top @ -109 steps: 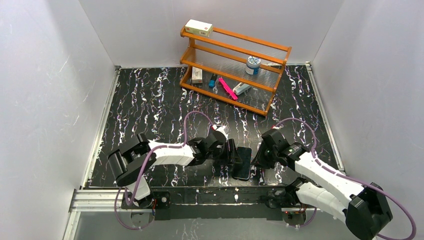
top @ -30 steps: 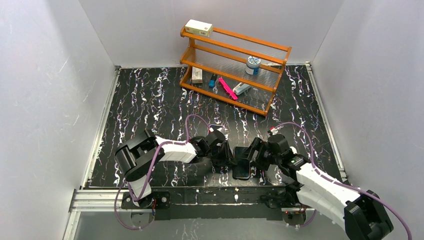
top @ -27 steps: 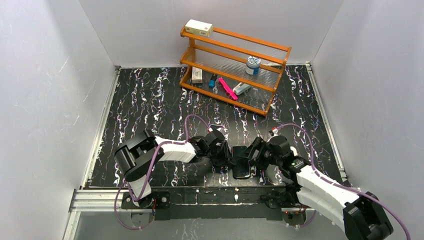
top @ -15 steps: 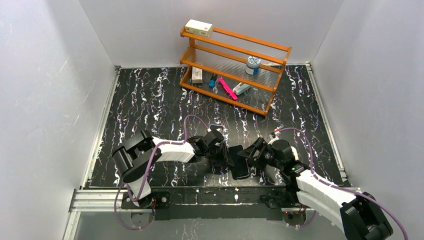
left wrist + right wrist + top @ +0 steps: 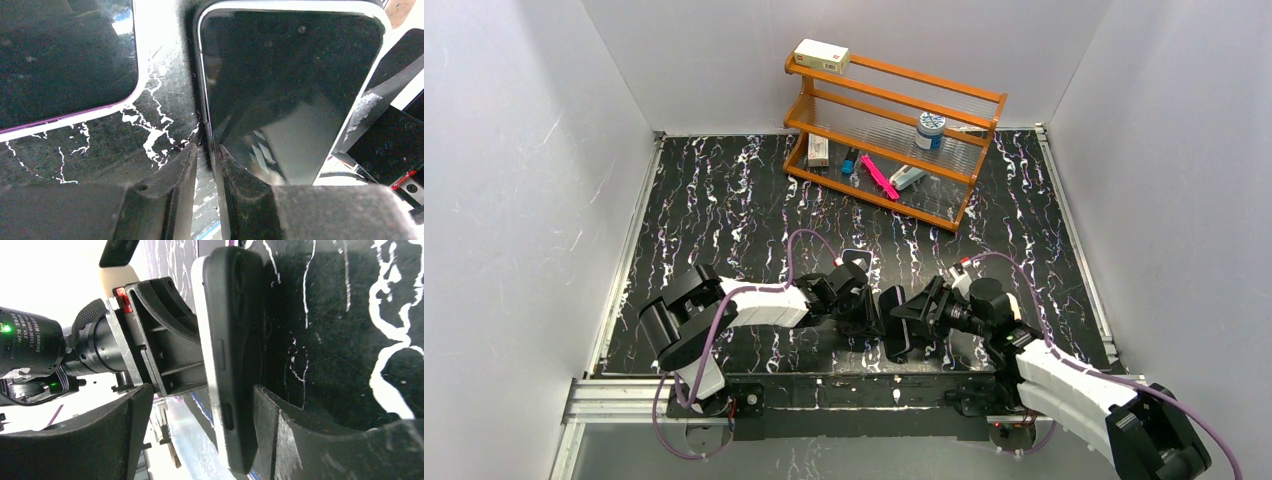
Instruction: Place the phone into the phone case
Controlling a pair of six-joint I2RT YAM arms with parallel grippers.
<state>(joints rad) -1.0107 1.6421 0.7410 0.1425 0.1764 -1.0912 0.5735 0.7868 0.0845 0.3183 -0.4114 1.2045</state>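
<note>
Far left in the left wrist view, a phone with a purple edge (image 5: 60, 65) lies flat on the black table (image 5: 724, 220). It is just beside the left claw (image 5: 871, 315), but the claw does not hold it.

The left claw is almost closed. Its two fingers (image 5: 170, 185) leave only a thin gap, and the long edge of the phone (image 5: 285, 85) goes down into that gap. So this claw pinches the phone by its side. The phone is tipped up off the table, and its shiny dark face looks toward the left claw's camera.

The phone case (image 5: 240, 355) sits against the back of the phone. A pale strip of the phone's edge shows beside it. I cannot tell if the phone is all the way in.

The right claw (image 5: 916, 312) is open wide, with the case and phone between its fingers. One finger (image 5: 280, 440) touches the back of the case. The other finger (image 5: 100, 440) is apart from the phone.

Both claws meet near the front edge of the table. A wooden rack (image 5: 894, 130) stands far back.
</note>
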